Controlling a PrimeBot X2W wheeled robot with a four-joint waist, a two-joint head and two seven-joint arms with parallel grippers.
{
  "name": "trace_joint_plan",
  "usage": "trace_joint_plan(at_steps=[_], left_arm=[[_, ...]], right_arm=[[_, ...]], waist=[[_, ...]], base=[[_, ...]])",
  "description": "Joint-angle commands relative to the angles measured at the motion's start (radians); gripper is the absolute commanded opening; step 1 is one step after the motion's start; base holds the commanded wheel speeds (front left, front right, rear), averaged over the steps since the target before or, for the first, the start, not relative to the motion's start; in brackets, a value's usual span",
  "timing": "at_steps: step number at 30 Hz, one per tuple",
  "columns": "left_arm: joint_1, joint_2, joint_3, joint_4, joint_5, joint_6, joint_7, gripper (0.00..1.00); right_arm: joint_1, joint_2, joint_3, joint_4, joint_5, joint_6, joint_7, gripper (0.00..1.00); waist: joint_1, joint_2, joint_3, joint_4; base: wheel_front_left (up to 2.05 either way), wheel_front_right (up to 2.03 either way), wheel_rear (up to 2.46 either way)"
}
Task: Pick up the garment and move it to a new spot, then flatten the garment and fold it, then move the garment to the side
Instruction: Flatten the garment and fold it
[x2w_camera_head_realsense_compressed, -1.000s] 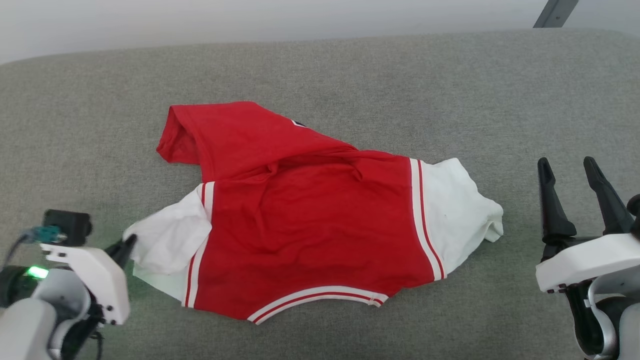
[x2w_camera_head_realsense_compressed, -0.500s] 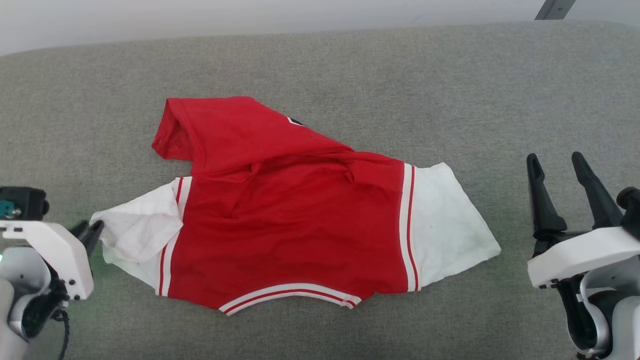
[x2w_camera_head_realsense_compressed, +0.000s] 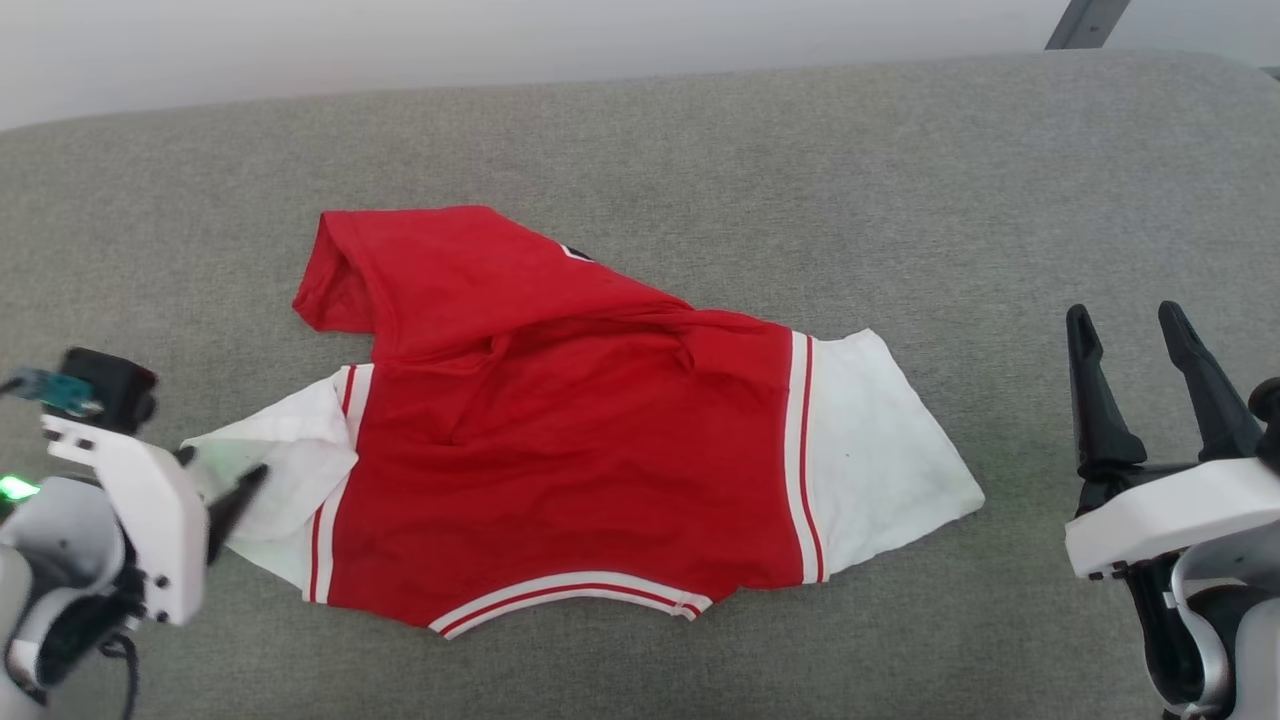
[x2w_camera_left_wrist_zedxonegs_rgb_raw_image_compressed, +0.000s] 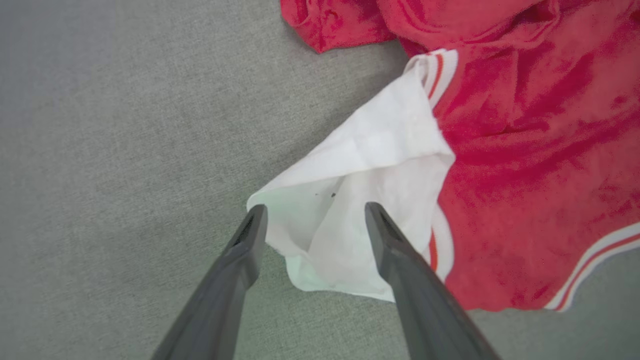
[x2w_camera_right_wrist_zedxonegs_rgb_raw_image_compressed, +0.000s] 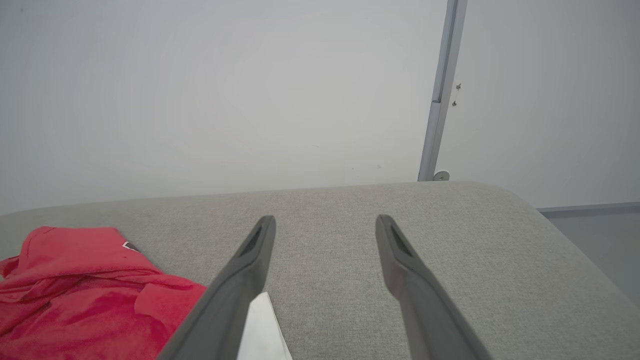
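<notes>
Wrinkles are running across the red jersey shirt, which is lying spread near the middle of the grey, coarse-woven padded bench. Its soft knit body is lying mostly flat, while the far part is bunching into a folded-over red flap with a sliver of black print peeking out at its edge. White short sleeves are sticking out on both sides, each joined to the body by red-and-white striped bands, and a curved striped hem is facing the robot. The left sleeve is crumpling into a pointed, folded triangle; the right sleeve is lying smoother. The left tool is hanging with its long, dark, tapered fingers spread wide on either side of the crumpled sleeve's tip, pinching nothing. The right tool is resting well apart from the shirt, its fingers likewise standing wide and gripping nothing. A pale, smooth wall is rising behind the bench's rounded edge.
</notes>
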Motion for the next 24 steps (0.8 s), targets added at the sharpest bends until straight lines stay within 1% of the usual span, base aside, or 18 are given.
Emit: trace_joint_plan(at_steps=[1, 6, 9, 11, 16, 19, 24], left_arm=[[0.022, 0.009, -0.009, -0.053, 0.006, 0.014, 0.027, 1.00], [0.056, 0.017, -0.043, -0.186, 0.020, 0.047, 0.092, 1.00], [0.060, 0.015, -0.064, -0.215, 0.036, 0.061, 0.109, 1.00], [0.054, 0.017, -0.078, -0.214, 0.058, 0.061, 0.109, 1.00], [0.027, 0.005, -0.093, -0.174, 0.102, 0.056, 0.069, 1.00], [0.007, 0.009, -0.098, -0.149, 0.134, 0.056, 0.046, 1.00], [-0.014, -0.003, -0.096, -0.126, 0.143, 0.050, 0.013, 1.00]], right_arm=[[0.008, 0.000, 0.000, -0.004, -0.001, 0.000, -0.006, 1.00], [0.007, 0.000, 0.002, -0.008, 0.009, 0.000, -0.012, 1.00], [0.004, 0.000, 0.008, -0.006, 0.014, 0.000, -0.017, 1.00], [-0.002, 0.000, 0.014, -0.004, 0.017, 0.000, -0.019, 1.00], [-0.012, 0.000, 0.017, 0.005, 0.022, 0.000, -0.026, 1.00], [-0.012, 0.000, 0.015, 0.006, 0.025, 0.000, -0.031, 1.00], [-0.015, 0.000, 0.013, 0.009, 0.027, 0.000, -0.035, 1.00]], waist=[[0.0000, 0.0000, -0.002, -0.004], [0.0000, 0.0000, 0.003, -0.014], [0.0000, 0.0000, 0.013, -0.022], [0.0000, 0.0000, 0.022, -0.029], [0.0000, 0.0000, 0.041, -0.044], [0.0000, 0.0000, 0.052, -0.047], [0.0000, 0.0000, 0.065, -0.047]], base=[[0.00, 0.00, 0.00], [0.00, 0.00, 0.00], [0.00, 0.00, 0.00], [0.00, 0.00, 0.00], [0.00, 0.00, 0.00], [0.00, 0.00, 0.00], [0.00, 0.00, 0.00]])
